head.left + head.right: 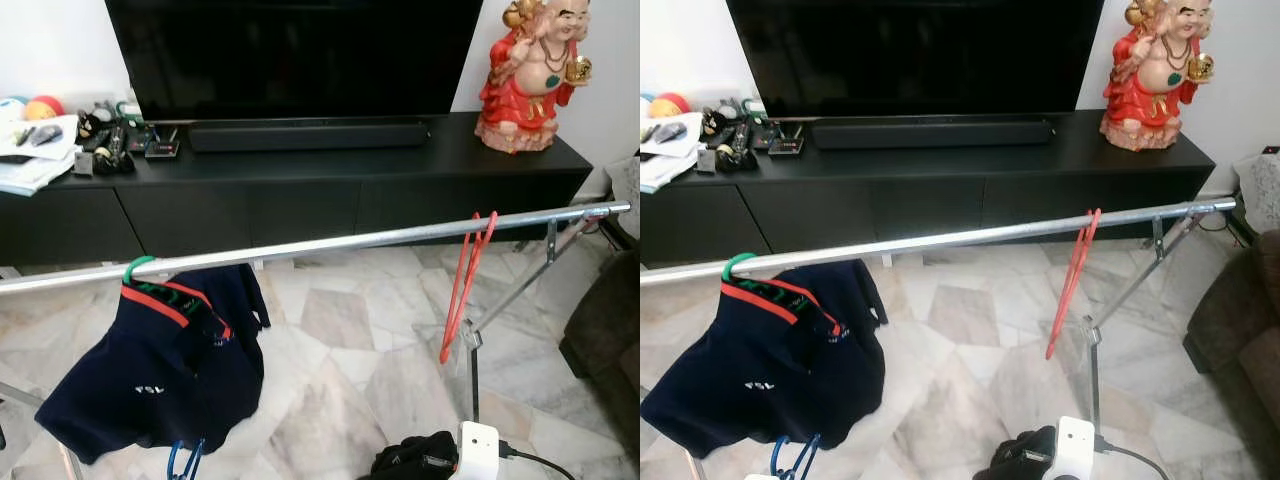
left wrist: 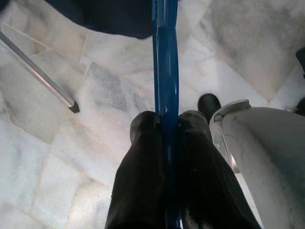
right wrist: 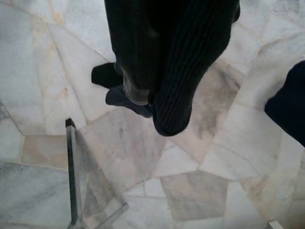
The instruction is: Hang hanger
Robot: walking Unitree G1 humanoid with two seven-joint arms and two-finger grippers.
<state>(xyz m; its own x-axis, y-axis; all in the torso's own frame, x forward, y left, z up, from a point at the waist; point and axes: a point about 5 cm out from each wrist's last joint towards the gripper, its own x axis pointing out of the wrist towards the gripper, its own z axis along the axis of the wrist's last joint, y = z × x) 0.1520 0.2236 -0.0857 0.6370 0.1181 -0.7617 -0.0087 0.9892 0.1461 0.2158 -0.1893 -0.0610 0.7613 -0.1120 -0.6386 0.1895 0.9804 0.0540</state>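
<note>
I see even, soft indoor light, sharp head views, pale glare on marble floor (image 1: 340, 330), wrist close-ups slightly blurred.

The left gripper (image 2: 167, 133) points down at the marble floor (image 2: 62, 157), its two black fingers (image 2: 143, 157) pressed together on a blue hanger (image 2: 166, 71) that runs up between them. The right gripper (image 3: 157, 102) also hangs low over that floor, fingers pointing down; one finger is ribbed and the other smooth, and they lie close together with nothing between them. From the head, the right gripper's dark wrist (image 1: 415, 458) sits low above the floor.
</note>
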